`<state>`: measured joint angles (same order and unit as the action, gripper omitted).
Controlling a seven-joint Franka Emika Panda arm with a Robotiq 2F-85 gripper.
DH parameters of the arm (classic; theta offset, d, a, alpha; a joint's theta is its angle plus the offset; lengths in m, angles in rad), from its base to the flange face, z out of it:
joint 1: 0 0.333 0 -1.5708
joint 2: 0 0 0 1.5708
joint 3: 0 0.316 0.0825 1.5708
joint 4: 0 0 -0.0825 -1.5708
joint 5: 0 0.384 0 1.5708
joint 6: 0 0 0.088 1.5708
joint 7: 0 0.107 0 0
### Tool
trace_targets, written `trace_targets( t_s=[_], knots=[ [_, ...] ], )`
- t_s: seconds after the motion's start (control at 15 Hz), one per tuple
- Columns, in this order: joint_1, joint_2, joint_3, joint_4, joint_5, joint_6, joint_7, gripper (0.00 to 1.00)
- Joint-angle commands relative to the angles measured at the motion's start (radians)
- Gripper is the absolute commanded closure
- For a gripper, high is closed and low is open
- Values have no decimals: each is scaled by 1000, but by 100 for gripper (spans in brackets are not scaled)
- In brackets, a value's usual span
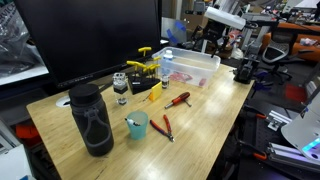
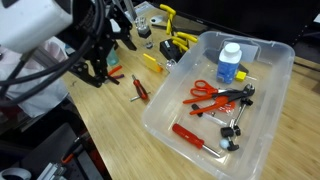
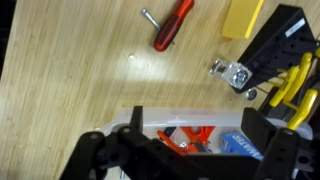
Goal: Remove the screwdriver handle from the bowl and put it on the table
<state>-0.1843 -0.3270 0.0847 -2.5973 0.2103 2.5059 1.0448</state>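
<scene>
A red screwdriver handle (image 2: 190, 134) with a short metal tip is seen lying flat in the clear plastic bowl (image 2: 281, 93), close to one wall, beside scissors (image 2: 205, 92). The gripper (image 3: 190, 135) is held above the bowl's rim, jaws spread and empty. Bare table (image 2: 110, 140) is left alongside, where another screwdriver (image 2: 140, 90) lies.

Even bright indoor light; soft, low-resolution frames.
</scene>
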Motion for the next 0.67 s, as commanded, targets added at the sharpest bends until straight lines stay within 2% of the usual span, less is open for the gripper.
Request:
trace_targets(
  t_s=[0.0, 0.2, 0.27, 0.4, 0.47, 0.6],
  knots=[
    [-57, 66, 3, -3, -99, 146, 188, 0],
    [-134, 143, 6, 2, -273, 249, 409, 0],
    [-201, 164, 45, 6, -345, 264, 491, 0],
    [-246, 211, 43, 26, -506, 258, 648, 0],
    [-214, 229, -8, 40, -590, 240, 727, 0],
    [-184, 254, -46, 59, -668, 219, 818, 0]
  ],
)
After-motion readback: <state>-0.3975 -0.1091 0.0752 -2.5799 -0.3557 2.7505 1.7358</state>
